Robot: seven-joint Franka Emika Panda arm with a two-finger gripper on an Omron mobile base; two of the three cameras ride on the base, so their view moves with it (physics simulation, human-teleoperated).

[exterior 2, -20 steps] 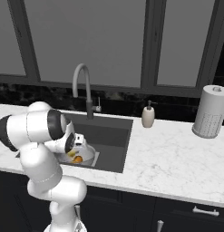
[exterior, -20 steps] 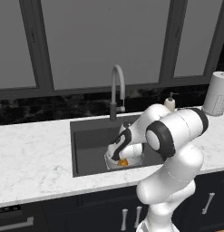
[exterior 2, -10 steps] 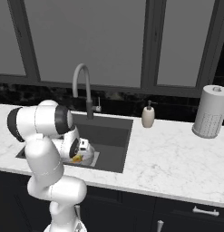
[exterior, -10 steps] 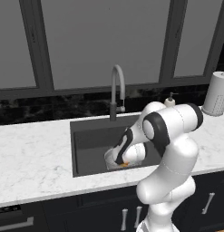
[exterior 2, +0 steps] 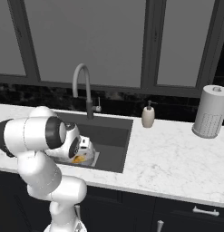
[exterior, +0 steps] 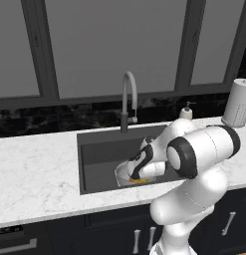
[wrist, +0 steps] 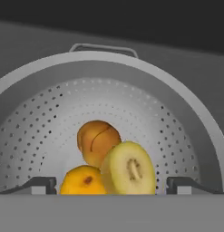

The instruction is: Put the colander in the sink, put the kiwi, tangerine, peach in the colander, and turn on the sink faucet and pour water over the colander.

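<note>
Since the earlier frame, gripper (wrist: 111, 186) jaws have spread apart over the perforated silvery colander (wrist: 177, 131); yellow-green cut kiwi (wrist: 128, 168) lies inside.

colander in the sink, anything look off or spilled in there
Nothing stands out. The round pale perforated colander sits in the dark grey sink, with the cut yellow-green kiwi, the brownish-orange peach and the bright orange tangerine bunched together inside it. The open gripper hangs over them. No fruit lies outside.
</note>
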